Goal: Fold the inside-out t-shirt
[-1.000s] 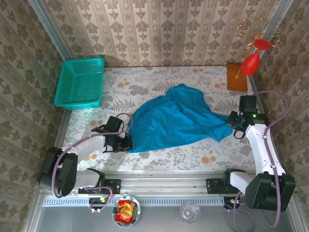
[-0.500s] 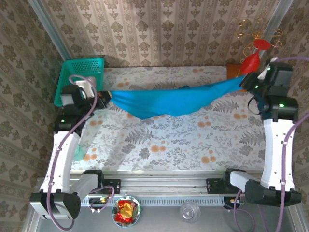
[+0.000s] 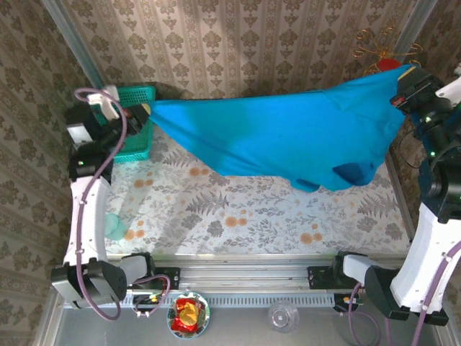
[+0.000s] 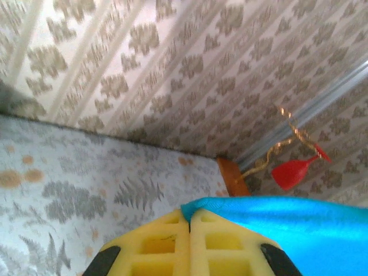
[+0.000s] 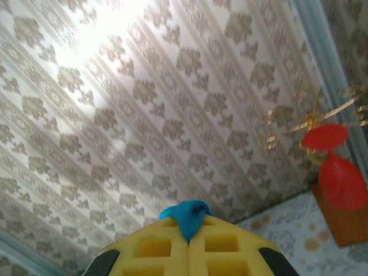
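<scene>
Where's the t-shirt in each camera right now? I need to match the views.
Top external: the t-shirt hangs stretched in the air across the upper middle, from the left gripper to the right gripper.
Left wrist: bottom right, running out of the shut gripper.
Right wrist: a small tuft at bottom centre, pinched in the gripper.
Shared landmark: the red ornament in the far right corner.

The right hand (image 5: 188, 231) pinches a small tuft of blue t-shirt (image 5: 186, 214).

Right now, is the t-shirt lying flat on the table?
No, the t-shirt hangs stretched in the air between the left gripper and the right gripper.
</scene>
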